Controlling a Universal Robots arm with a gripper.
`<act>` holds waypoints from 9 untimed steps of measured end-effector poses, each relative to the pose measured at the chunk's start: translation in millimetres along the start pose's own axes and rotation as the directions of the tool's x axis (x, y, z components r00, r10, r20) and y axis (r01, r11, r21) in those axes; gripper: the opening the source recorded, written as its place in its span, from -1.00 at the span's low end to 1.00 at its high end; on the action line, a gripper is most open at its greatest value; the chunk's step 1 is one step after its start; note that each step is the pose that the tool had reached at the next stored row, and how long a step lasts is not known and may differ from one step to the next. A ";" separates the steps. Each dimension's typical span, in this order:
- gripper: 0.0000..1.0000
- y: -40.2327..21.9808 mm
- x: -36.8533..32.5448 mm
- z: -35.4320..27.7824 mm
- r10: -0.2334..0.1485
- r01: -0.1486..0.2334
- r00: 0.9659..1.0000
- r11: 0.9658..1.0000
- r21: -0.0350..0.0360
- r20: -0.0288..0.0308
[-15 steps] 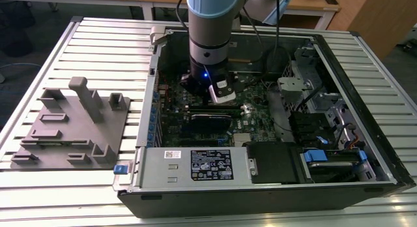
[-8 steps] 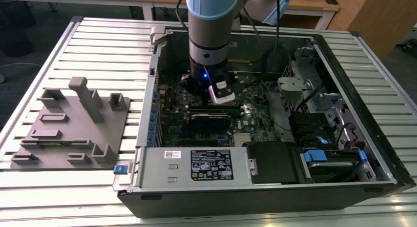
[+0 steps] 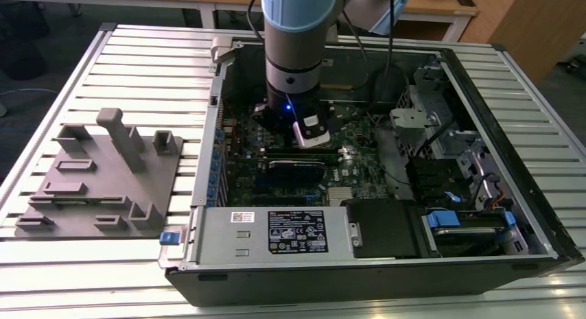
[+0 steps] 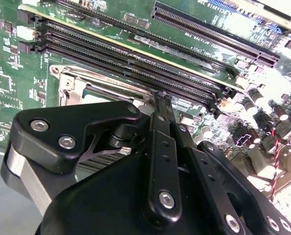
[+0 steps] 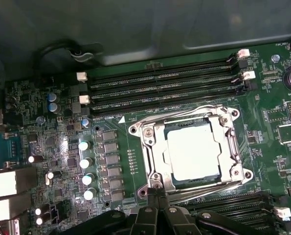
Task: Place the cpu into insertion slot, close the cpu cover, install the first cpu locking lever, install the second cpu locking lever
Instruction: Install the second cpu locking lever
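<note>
In the first wrist view the cpu [image 5: 191,152], a pale silver square, lies in the insertion slot [image 5: 235,147] on the green board. The cpu cover [image 5: 154,157], a silver frame, lies flat around it. One thin wire locking lever [image 5: 179,114] runs along the frame's side by the memory slots, and another [image 5: 209,190] runs along the opposite side. My gripper [image 5: 156,196] is shut, its black tips right at the socket's corner beside that second lever's end. In the second wrist view the gripper [image 4: 161,98] narrows to a point beside the cover [image 4: 67,84]. The arm [image 3: 293,72] reaches down into the open computer case.
Long black memory slots [image 5: 160,85] flank the socket, and a row of capacitors [image 5: 86,161] stands beside it. A labelled grey box [image 3: 274,230] and drive bays [image 3: 458,223] line the case's front. A grey fixture plate [image 3: 101,175] sits on the slatted table [image 3: 92,278] at the exterior view's left.
</note>
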State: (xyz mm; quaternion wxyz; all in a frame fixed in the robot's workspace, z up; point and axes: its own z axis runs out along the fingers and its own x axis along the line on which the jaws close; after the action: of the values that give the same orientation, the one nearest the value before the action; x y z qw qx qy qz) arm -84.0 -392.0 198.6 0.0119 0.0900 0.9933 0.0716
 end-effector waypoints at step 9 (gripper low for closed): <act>-0.80 -4.7 -0.1 1.4 0.001 -0.001 1.000 1.000 -0.030 -0.005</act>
State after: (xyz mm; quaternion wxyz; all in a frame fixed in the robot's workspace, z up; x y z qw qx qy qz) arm -84.7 -396.4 196.5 0.0105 0.0902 0.9921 0.0869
